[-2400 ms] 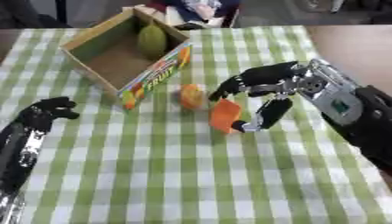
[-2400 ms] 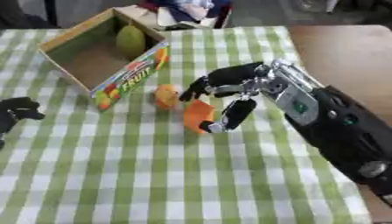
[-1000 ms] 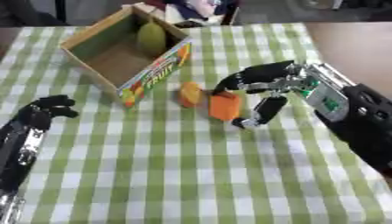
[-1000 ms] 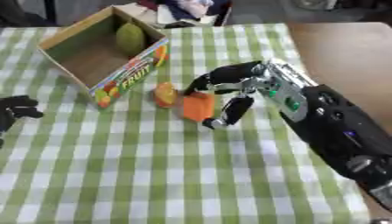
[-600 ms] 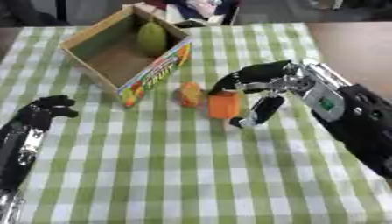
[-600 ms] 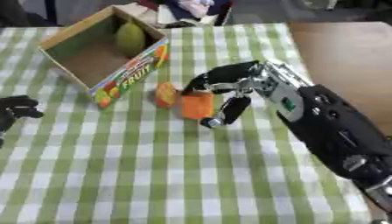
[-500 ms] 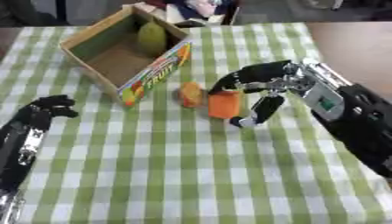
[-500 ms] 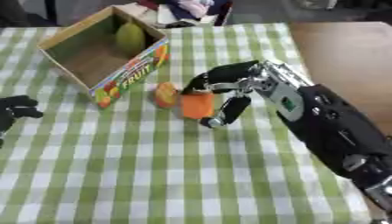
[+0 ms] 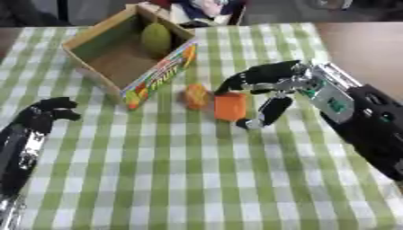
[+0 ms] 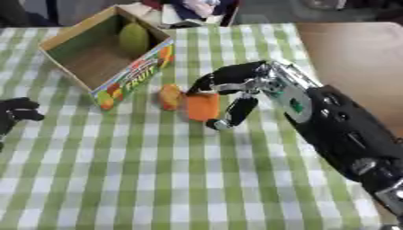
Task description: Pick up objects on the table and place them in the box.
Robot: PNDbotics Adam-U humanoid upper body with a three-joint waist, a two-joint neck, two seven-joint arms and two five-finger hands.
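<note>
An orange block (image 9: 230, 106) rests on the checked cloth, between the open fingers and thumb of my right hand (image 9: 271, 80). The hand reaches in from the right, its fingers arched over the block's top. A small round orange fruit (image 9: 195, 95) lies right beside the block on its left. Further left stands the open cardboard box (image 9: 161, 74), tilted askew, with a green pear (image 9: 156, 38) in its far corner. My left hand (image 9: 45, 116) rests at the lower left, fingers relaxed, holding nothing.
The green-and-white checked cloth (image 9: 181, 179) covers the table, and bare brown tabletop (image 9: 362, 49) shows at the right. Cloth and clutter (image 9: 206, 9) lie beyond the far edge behind the box.
My right hand has moved only a little, and the orange block is still beside the small orange fruit. The left hand has stayed put.
</note>
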